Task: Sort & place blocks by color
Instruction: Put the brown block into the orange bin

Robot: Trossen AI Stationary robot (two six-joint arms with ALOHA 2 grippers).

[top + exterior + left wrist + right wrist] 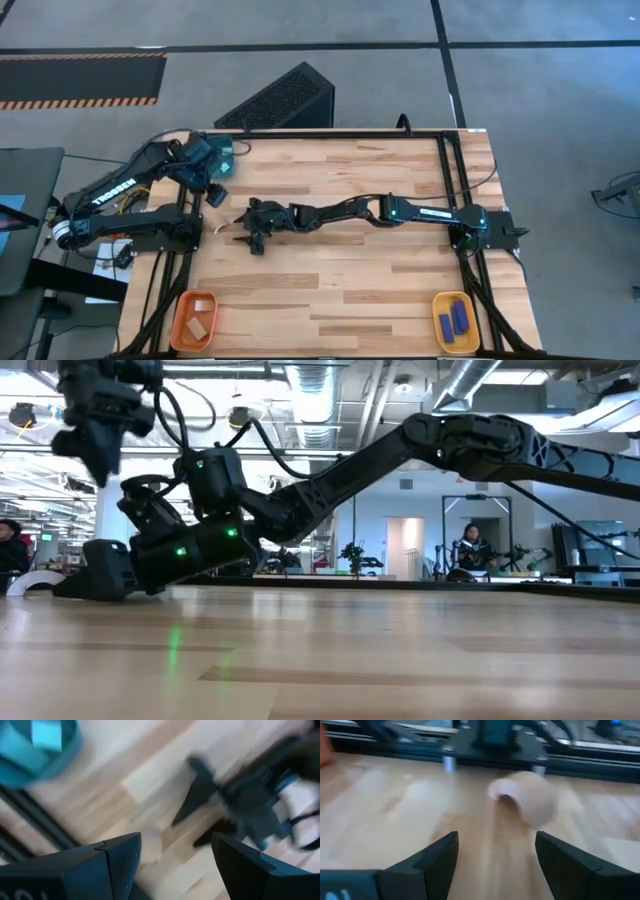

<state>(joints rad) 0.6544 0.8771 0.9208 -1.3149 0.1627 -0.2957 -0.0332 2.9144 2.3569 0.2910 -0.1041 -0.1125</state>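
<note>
A pale wooden arch block [526,796] — rounded, with a curved hollow beneath — lay on the table [340,280] near its left edge, just ahead of the right gripper [243,233], whose fingers stood spread and empty.

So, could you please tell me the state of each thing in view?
Right end effector: open, low, facing the arch.
Left end effector: open, raised.
Arch: on the table, not gripped.
Teal tray: holds cyan cubes.
Orange tray: holds two wood pieces.
Yellow tray: holds blue bars.
</note>
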